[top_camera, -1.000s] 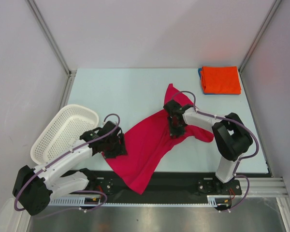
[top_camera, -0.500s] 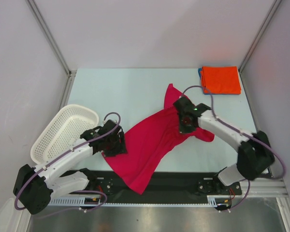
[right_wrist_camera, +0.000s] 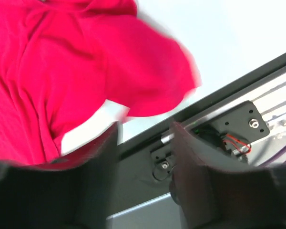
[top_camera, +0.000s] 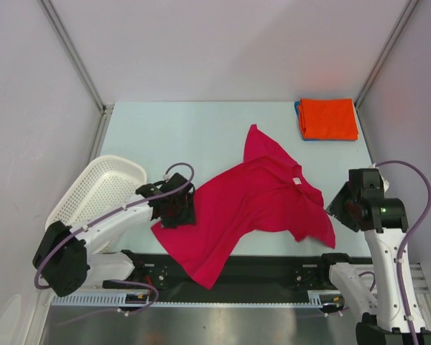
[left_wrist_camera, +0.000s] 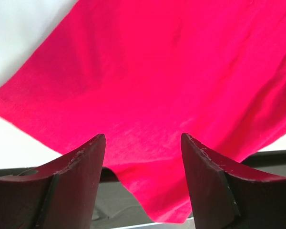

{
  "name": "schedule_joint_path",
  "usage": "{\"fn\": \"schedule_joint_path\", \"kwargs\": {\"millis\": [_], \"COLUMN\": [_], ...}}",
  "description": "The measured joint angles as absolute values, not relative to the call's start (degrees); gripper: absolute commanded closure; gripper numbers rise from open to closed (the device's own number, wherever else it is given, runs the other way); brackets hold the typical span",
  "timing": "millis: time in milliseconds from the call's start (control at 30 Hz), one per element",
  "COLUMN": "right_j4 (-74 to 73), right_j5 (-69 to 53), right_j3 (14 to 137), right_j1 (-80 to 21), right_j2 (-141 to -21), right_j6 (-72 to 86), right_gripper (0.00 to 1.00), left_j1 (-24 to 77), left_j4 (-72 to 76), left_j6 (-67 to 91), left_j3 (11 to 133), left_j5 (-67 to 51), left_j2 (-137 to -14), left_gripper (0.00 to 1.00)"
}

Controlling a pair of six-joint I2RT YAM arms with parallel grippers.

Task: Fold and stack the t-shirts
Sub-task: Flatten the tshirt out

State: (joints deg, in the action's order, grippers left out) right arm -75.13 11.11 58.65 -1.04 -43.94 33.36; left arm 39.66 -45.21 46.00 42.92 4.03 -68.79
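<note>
At the near edge of the table (top_camera: pixel 201 136), a black mounting strip (top_camera: pixel 273 267) carries the two arm bases, and one corner of the crimson t-shirt (top_camera: pixel 251 205) droops over it. Just beyond, the left gripper (left_wrist_camera: pixel 143 143) hangs over the shirt's left edge, its jaws spread apart with nothing between them; the left wrist view shows only red cloth lying under the gap. Off to the right, the right gripper (right_wrist_camera: pixel 144 136) is raised above the table's near right corner, clear of the cloth, its fingers likewise parted and empty, though they are blurred in the right wrist view. The crimson shirt lies unfolded and rumpled across the middle of the table, running diagonally from the near corner up toward the far right, with one sleeve pointing to the far side and the other spread out near the right arm; the neck label shows white near its right side. A white perforated basket (top_camera: pixel 93 194) sits at the left edge, tilted, well apart from the shirt. In the far right corner, the orange t-shirt (top_camera: pixel 329 117) rests folded on top of the blue t-shirt (top_camera: pixel 299 121), of which only a thin edge shows.
</note>
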Motion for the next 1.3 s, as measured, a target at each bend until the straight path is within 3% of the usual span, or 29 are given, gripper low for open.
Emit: {"fn": "schedule_joint_path", "kwargs": {"millis": [233,500,800,1133,1300], "right_j4": [-74.11,-61.41,-52.93,-50.92,-51.24], "right_j5": [4.99,0.86,-2.09,-2.46,-2.44], "right_j3": [58.87,59.02,60.27,64.9,67.68], "right_j1": [-1.58,-17.8,-18.79,-18.79,-18.79], "right_j2": [-50.02,-68.03,-79.46,-87.29,-90.72], "right_j6": [28.69,28.49,29.95,29.98,30.0], "right_gripper": [0.36,0.35,0.35,0.35,0.35], "left_j1": [42.09,42.63,36.86,27.22,20.43], "left_j4": [-44.21,-52.45,-66.28,-71.5,-65.8], "left_j6": [46.57,44.95,37.39,28.97,25.63], "left_j3": [46.39,59.16,75.64,105.89,128.46], "left_j5": [4.97,6.46,2.35,7.33,9.13], "left_j2": [-80.68,-99.15,-114.48,-131.28,-142.21], "left_gripper": [0.42,0.41,0.42,0.41,0.42]}}
